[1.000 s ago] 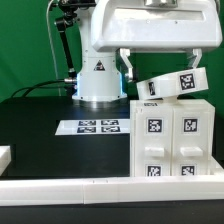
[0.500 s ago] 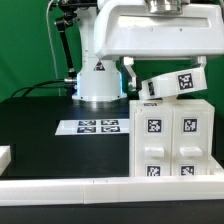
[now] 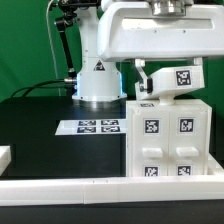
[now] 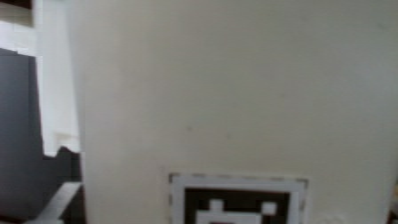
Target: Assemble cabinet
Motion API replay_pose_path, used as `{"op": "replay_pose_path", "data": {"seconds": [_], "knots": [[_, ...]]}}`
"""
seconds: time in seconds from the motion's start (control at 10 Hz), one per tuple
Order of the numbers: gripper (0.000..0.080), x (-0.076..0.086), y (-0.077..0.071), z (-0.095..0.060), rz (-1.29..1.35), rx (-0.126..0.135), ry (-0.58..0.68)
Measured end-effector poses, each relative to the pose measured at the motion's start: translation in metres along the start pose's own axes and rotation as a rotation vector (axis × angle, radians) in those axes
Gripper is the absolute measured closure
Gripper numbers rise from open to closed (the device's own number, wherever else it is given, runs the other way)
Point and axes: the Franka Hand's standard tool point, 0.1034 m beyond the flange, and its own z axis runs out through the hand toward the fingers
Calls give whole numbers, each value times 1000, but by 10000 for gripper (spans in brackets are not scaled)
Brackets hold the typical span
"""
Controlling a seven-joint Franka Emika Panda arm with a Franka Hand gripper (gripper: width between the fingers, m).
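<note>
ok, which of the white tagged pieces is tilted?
The small upper piece just above the cabinet body, on the exterior view's right: its single tag is skewed. The cabinet body stands square and the marker board lies flat.

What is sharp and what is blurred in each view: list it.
Exterior view: evenly lit and sharp, the tags on the cabinet crisp, the white arm housing bright, nearly washed out. Wrist view: a white panel fills the frame, soft and out of focus, its tag blurred and cut by the frame edge.
</note>
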Motion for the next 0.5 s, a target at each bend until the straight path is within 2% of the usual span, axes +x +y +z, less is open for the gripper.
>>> {"op": "replay_pose_path", "data": {"seconds": [0.5], "knots": [[238,0,0,0,54,1,0]]}}
